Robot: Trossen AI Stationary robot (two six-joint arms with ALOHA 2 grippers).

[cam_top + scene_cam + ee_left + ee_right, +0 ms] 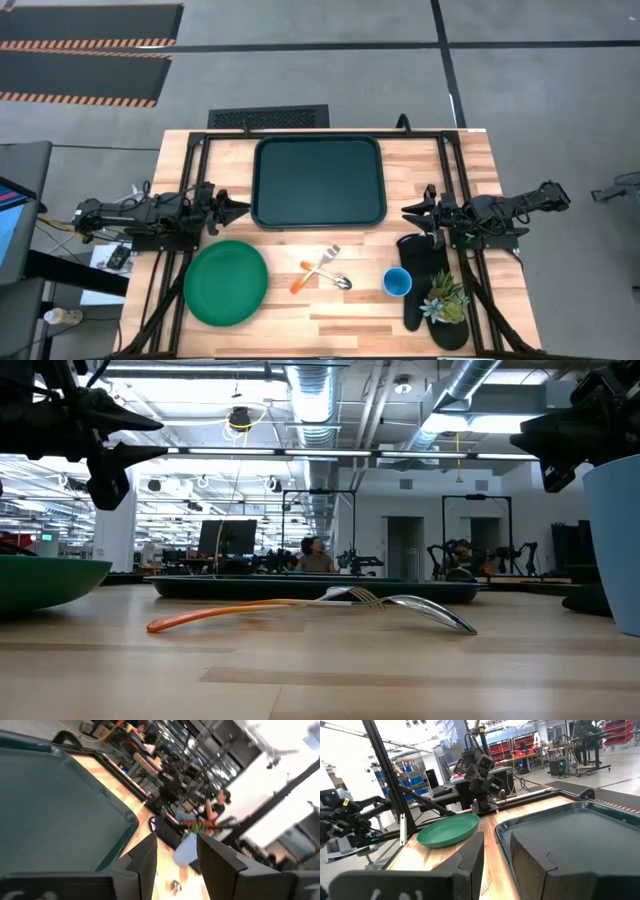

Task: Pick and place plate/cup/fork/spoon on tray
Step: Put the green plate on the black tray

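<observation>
The dark green tray (318,181) lies at the table's far middle, with nothing on it. The round green plate (226,283) lies near left. The orange-handled fork (322,259) and spoon (328,277) lie crossed at the near middle. The blue cup (397,282) stands to their right. My left gripper (240,209) hovers open beside the tray's left edge, above the table. My right gripper (408,212) hovers open beside the tray's right edge. Both hold nothing.
A black oven mitt (425,285) lies on the right side, with a small potted plant (445,298) on it next to the cup. Black frame rails (190,160) run along the table's left and right sides.
</observation>
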